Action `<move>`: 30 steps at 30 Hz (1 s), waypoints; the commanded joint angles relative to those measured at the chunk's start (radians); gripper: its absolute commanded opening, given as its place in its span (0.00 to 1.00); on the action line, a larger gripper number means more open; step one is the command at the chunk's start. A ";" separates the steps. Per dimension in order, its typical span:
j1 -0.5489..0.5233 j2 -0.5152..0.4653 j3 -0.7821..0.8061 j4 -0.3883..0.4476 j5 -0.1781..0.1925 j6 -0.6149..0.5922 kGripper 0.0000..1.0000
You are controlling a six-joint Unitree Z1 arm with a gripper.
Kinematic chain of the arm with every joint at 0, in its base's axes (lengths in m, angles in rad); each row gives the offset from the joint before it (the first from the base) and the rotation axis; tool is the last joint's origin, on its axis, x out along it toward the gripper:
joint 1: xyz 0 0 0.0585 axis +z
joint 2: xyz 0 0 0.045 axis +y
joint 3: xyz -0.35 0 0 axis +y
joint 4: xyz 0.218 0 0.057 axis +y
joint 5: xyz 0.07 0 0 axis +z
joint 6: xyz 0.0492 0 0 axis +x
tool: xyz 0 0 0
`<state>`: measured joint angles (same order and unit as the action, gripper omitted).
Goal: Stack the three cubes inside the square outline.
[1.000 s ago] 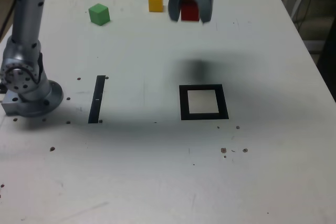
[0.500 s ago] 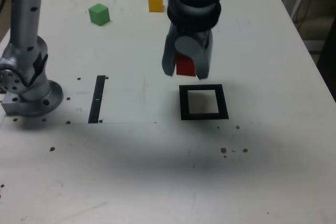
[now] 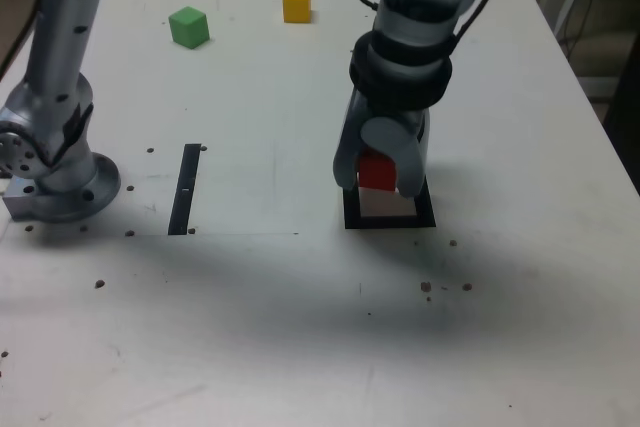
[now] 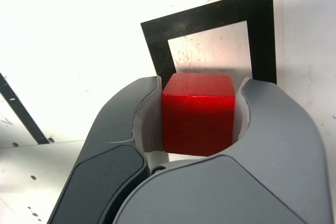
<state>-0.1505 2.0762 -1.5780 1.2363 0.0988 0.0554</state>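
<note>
We see a silver-grey metal arm (image 3: 62, 37) with small dark screw holes along its tube, rising from a round bolted base (image 3: 62, 192). A black ribbed collar and black cable sit above the gripper (image 3: 378, 175), whose jaws are smooth, curved grey shells.

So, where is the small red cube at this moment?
The small red cube is clamped in the grey claw, right of centre in the exterior view, just over the black square outline; whether it touches the table cannot be told.
</note>
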 commanded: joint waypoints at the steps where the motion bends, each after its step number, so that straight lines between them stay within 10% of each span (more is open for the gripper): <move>1: 0.000 0.012 0.001 -0.018 0.007 -0.002 0.25; 24: 0.012 0.027 0.060 -0.089 0.032 -0.003 0.45; 30: 0.014 0.028 0.064 -0.094 0.034 0.001 0.72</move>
<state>-0.1390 2.1002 -1.5158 1.1452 0.1315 0.0546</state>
